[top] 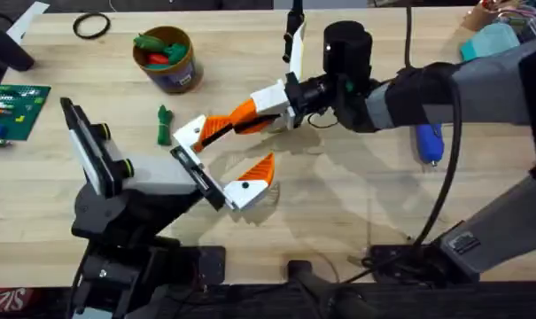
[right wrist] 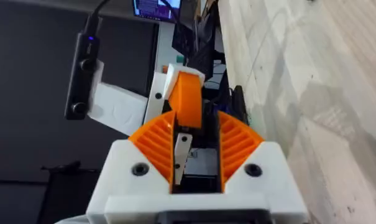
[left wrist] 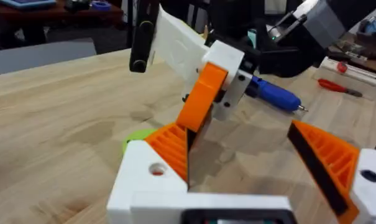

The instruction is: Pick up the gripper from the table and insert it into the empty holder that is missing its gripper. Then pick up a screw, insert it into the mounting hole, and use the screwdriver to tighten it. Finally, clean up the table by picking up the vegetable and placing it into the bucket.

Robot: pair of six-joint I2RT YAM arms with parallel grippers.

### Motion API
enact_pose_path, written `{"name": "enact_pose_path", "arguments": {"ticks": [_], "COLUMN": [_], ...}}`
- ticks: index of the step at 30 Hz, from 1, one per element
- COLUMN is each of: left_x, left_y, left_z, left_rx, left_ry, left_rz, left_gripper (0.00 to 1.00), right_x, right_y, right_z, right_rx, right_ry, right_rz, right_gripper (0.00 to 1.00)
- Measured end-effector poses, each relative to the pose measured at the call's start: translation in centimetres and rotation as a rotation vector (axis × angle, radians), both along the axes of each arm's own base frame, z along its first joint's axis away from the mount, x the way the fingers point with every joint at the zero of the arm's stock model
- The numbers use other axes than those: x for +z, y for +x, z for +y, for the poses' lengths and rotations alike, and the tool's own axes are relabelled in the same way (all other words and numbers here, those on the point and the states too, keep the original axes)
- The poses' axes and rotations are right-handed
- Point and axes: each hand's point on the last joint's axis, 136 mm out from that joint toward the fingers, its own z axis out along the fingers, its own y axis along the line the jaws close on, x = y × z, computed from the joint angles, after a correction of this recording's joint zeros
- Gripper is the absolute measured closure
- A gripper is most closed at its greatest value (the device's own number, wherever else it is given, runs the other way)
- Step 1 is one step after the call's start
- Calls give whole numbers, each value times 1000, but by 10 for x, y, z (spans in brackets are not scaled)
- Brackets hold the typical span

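Note:
My right gripper (top: 275, 99) (right wrist: 194, 124) is shut on the tip of the loose orange gripper (top: 236, 115) (right wrist: 188, 99). Its wide base end (left wrist: 200, 102) sits in the holder (top: 192, 133) (left wrist: 144, 177), the white jaw of my left arm. My left gripper (top: 228, 152) (left wrist: 231, 130) stands open, with its orange-tipped twin jaw (top: 254, 173) well apart from the holder. The dark green vegetable (top: 164, 124) lies on the table just left of the holder. Behind it stands the tan bucket (top: 172, 78) with a dark band. I cannot make out a screw.
A blue-handled screwdriver (top: 430, 142) (left wrist: 271, 93) lies under the right arm. The bucket holds red and green toy pieces (top: 157, 49). A green circuit board (top: 11, 111) sits at the left edge, a black ring (top: 91, 27) at the far left, and a teal object (top: 493, 40) at the far right.

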Motion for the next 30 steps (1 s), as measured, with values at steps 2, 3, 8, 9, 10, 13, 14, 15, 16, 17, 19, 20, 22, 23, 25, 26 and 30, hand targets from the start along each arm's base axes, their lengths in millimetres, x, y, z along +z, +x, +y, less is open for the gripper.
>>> {"name": "enact_pose_path", "arguments": {"ticks": [2, 3, 8, 9, 10, 13, 14, 15, 16, 17, 19, 20, 22, 23, 25, 26, 30], "left_x": [0, 0, 0, 0, 0, 0, 0, 0, 0, 0, 0, 0, 0, 0, 0, 0, -1], "left_y": [0, 0, 1, 1, 1, 2, 2, 2, 2, 2, 2, 2, 2, 3, 4, 4, 5], "left_z": [0, 0, 0, 1, 1, 1, 2, 2, 2, 2, 2, 2, 2, 2, 3, 4, 5], "left_rx": [0, 0, 4, 5, 7, 13, 15, 15, 15, 15, 15, 16, 19, 22, 29, 33, 41], "left_ry": [0, 0, 0, 0, -1, -3, -3, -3, -3, -3, -3, -3, -2, -2, -3, -4, -4], "left_rz": [0, 0, 1, 1, 3, 6, 6, 5, 5, 6, 5, 5, 6, 6, 7, 8, 8], "left_gripper": [14, 15, 14, 14, 14, 14, 14, 14, 14, 14, 14, 14, 14, 14, 14, 14, 15], "right_x": [0, 0, -2, -2, -2, 0, 0, 0, 0, 0, 0, 0, 0, -1, -1, -1, -1], "right_y": [0, 0, -2, -2, -3, -2, -2, -2, -2, -2, -1, -1, -1, -1, 0, 0, 1], "right_z": [0, 1, 7, 8, 8, 9, 9, 9, 9, 9, 9, 9, 10, 11, 12, 13, 14], "right_rx": [0, 0, -10, -10, -9, -9, -10, -10, -9, -9, -9, -10, -14, -18, -25, -29, -37], "right_ry": [1, 0, -3, -4, -3, 0, 1, 1, 2, 3, 4, 4, 3, 1, -1, -3, -5], "right_rz": [-2, -4, -19, -24, -30, -42, -44, -46, -50, -53, -57, -58, -61, -62, -65, -66, -70], "right_gripper": [682, 684, 707, 744, 817, 983, 991, 992, 992, 992, 994, 994, 994, 994, 994, 994, 994]}}
